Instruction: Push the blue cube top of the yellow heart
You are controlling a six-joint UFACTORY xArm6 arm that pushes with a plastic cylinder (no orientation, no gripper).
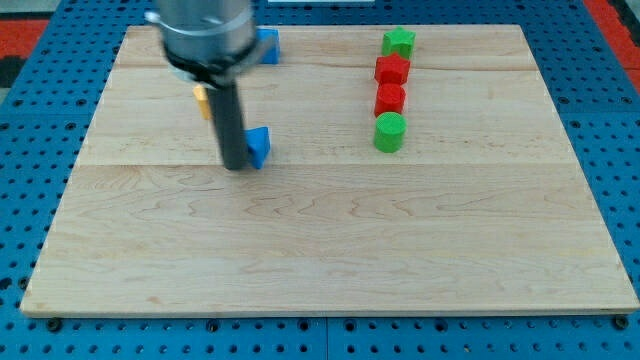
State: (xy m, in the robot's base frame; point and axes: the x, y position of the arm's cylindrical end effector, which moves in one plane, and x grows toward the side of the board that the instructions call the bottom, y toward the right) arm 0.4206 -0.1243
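Note:
My tip [238, 165] rests on the wooden board [330, 250] left of centre. A blue block [260, 146], shape partly hidden, touches the tip's right side. A second blue block [268, 46] sits near the view's top, partly behind the arm's grey body [205, 35]. A yellow-orange block [201, 99], mostly hidden by the rod, shows just left of it, above and left of the tip. I cannot tell its shape.
A column of blocks stands at the upper right: a green star [398, 42], a red star-like block [392, 70], a red cylinder [389, 99] and a green cylinder [389, 131]. A blue pegboard [30, 150] surrounds the board.

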